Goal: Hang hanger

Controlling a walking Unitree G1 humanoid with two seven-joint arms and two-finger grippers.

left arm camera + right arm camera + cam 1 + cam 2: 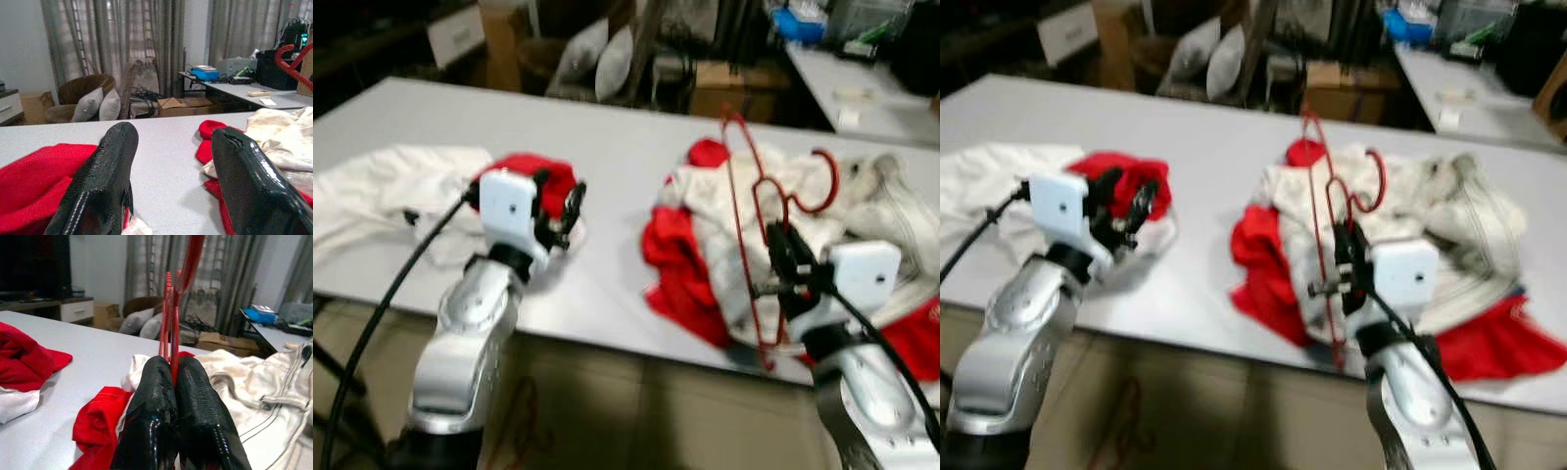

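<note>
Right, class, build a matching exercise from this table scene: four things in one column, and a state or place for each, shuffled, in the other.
1 left gripper
2 right gripper
3 red hanger
4 white garment

A lying flat at the table's left end
B pinched, standing above the clothes pile
C fingers apart, holding nothing
D fingers shut

Pairs: 1-C, 2-D, 3-B, 4-A

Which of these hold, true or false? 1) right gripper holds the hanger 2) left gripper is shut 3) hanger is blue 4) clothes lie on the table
1) The right gripper is shut on the hanger: true.
2) The left gripper is shut: false, its fingers stand apart, holding nothing.
3) The hanger is blue: false, it is red.
4) Clothes lie on the table: true, red and white ones.
</note>
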